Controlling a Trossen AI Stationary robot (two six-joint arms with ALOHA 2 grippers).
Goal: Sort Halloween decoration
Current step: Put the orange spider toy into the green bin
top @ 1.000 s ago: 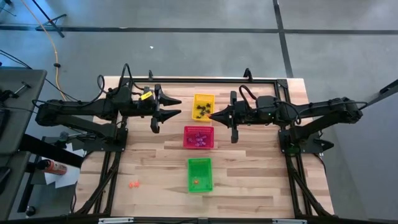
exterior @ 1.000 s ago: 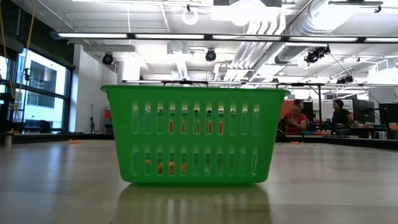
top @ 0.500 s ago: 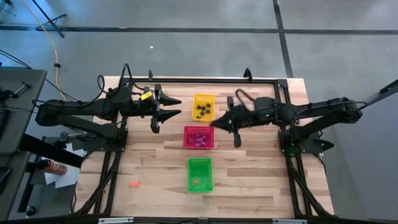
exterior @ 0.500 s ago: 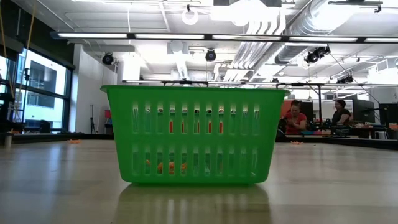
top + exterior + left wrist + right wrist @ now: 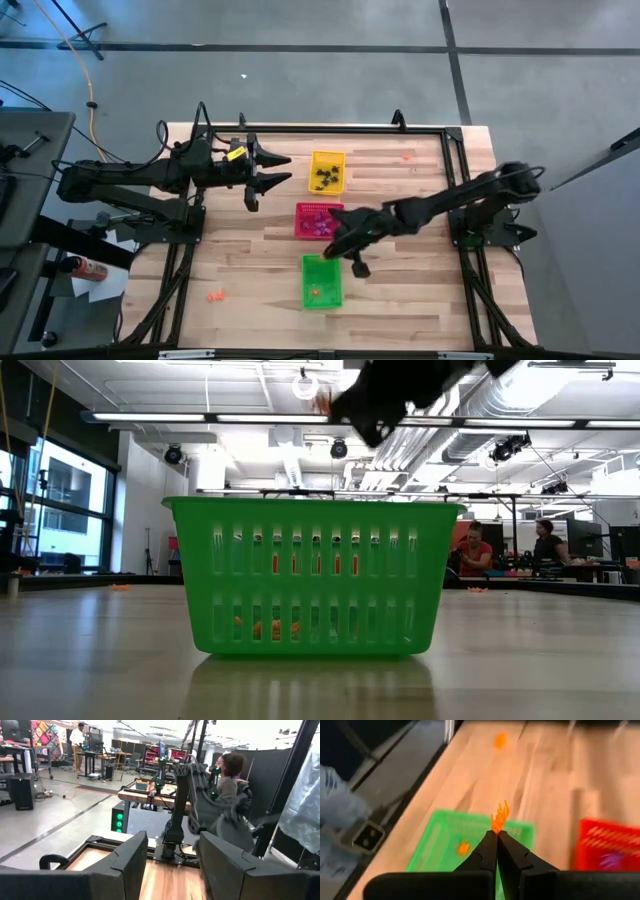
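Halloween decoration, an orange trinket [image 5: 499, 817], sits pinched between the closed fingertips of my right gripper [image 5: 497, 836], which I have hanging above the far end of the green basket [image 5: 321, 281] on the bench [image 5: 400, 290]. Seen from bench level, the same gripper [image 5: 340, 405] hangs high over the green basket's [image 5: 313, 577] rim with a speck of orange at its tip.

Inside the green basket lies another orange piece [image 5: 463, 848], visible through the mesh from the low camera as well. A red basket [image 5: 319, 220] just beyond it holds purple-pink trinkets [image 5: 318, 224], and the yellow basket [image 5: 327, 172] farthest along the row holds black trinkets [image 5: 323, 178]. The three baskets stand in a line down the middle of the bench, near one another but apart.

One loose orange piece [image 5: 214, 296] lies on the wood near the left front edge; another small one [image 5: 406, 155] rests toward the far right corner.

My left gripper [image 5: 282, 170] waits beside the yellow basket, its fingers parted and holding nothing.

People are at work in the room beyond the bench.
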